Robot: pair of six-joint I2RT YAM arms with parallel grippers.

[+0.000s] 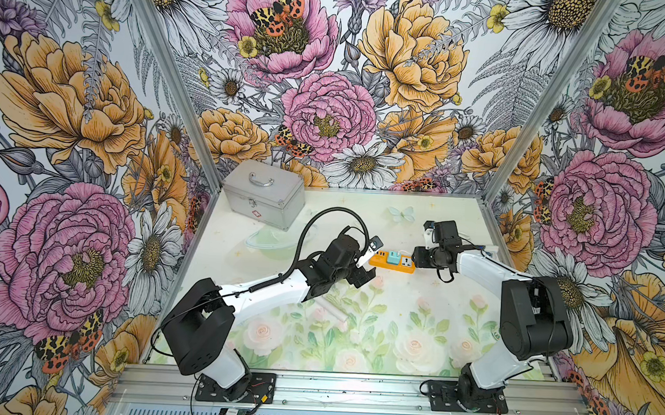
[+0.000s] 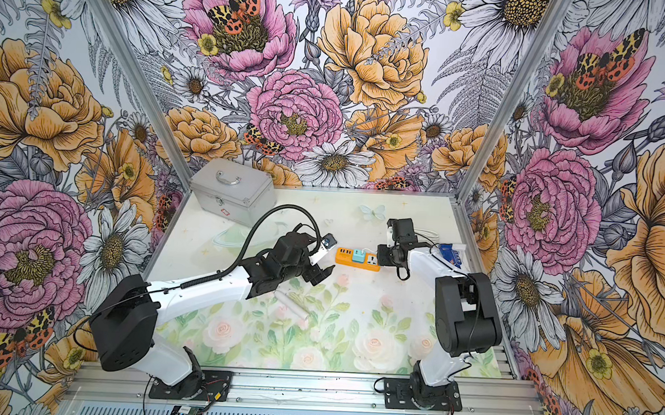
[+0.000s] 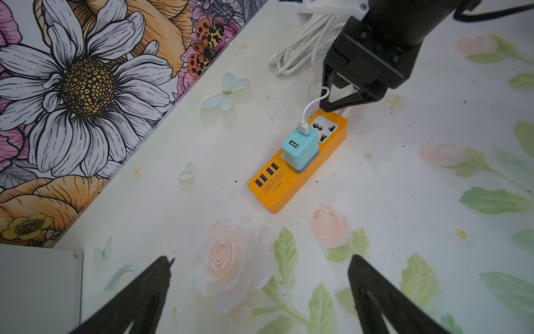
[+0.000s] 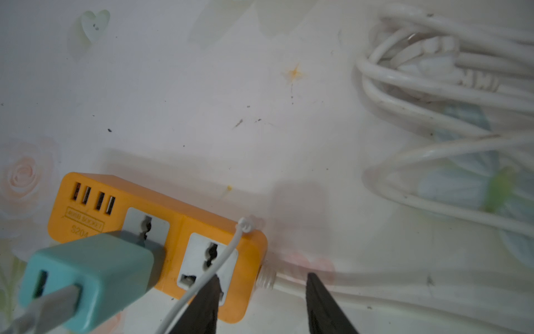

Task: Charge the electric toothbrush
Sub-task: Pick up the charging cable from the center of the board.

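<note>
Left jaws: I'm holding them wide and empty, just beside the power strip [image 3: 271, 193], at its USB end.
Right jaws: I'm hovering them half apart, gripping nothing, over the strip's cord end.
Electric toothbrush [image 2: 292, 306]: lying flat on the tabletop [image 2: 323, 204], apart from the strip, on the side nearer the arm bases.

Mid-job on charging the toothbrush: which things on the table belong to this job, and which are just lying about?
For the job:
electric toothbrush
orange power strip
teal plug adapter
thin white cable

Lying about:
silver metal case
coiled white cord
</note>
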